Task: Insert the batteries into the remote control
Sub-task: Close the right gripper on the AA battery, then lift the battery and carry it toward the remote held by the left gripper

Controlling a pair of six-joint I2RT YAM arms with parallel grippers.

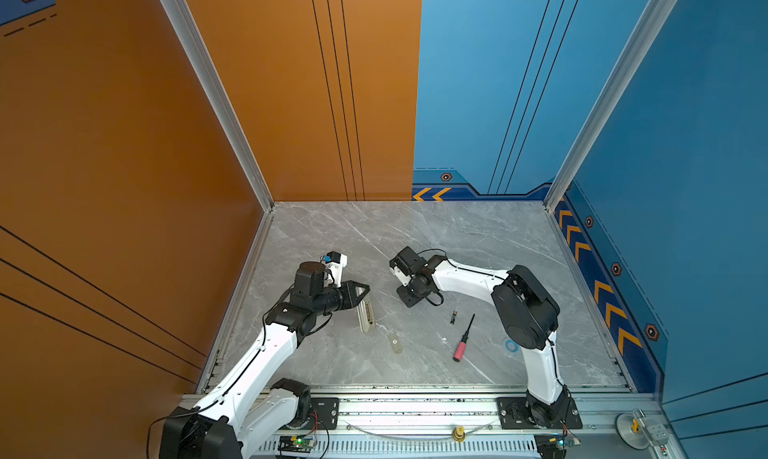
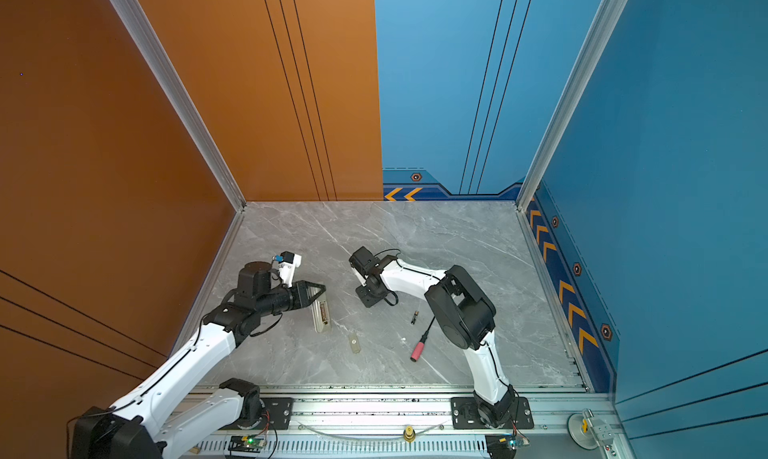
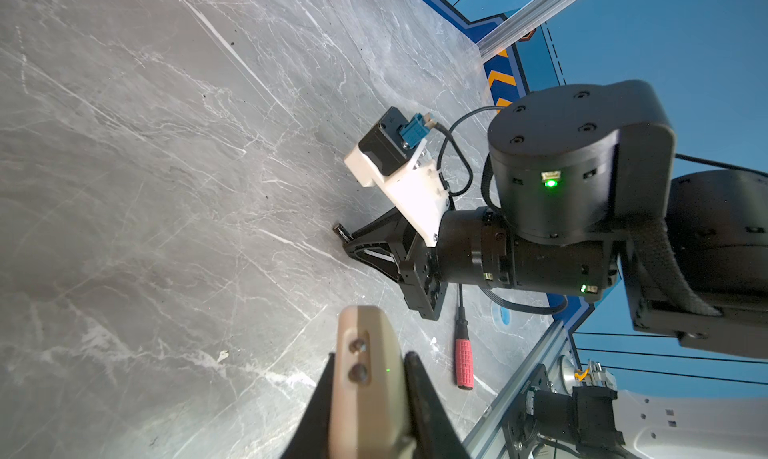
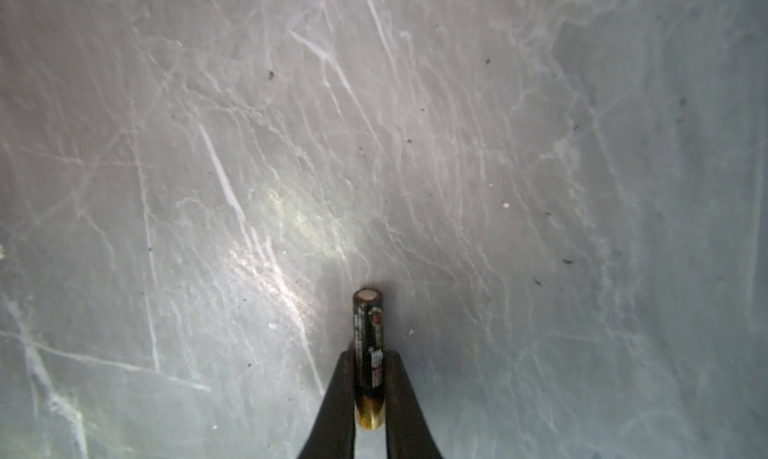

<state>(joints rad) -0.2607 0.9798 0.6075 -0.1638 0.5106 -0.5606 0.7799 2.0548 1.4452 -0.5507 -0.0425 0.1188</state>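
Observation:
My left gripper (image 3: 368, 367) is shut on the remote control (image 3: 365, 394), whose beige end with two dark lenses sticks out past the fingers. In both top views the remote control (image 1: 365, 313) (image 2: 322, 313) hangs in the left gripper's fingers, with its open battery recess showing. My right gripper (image 4: 369, 363) is shut on a battery (image 4: 368, 328), a black cylinder with a gold end, held low at the table surface. The right gripper (image 3: 345, 237) stands just to the right of the remote. Another battery (image 1: 453, 317) (image 2: 414, 317) lies loose on the table near the right arm.
A pink-handled screwdriver (image 1: 462, 342) (image 2: 419, 347) (image 3: 463, 361) lies beside the loose battery. A small beige cover piece (image 1: 395, 342) (image 2: 354, 343) rests in front of the remote. The grey marble table (image 1: 457, 236) is walled on three sides, with a metal rail (image 1: 415, 407) along the front.

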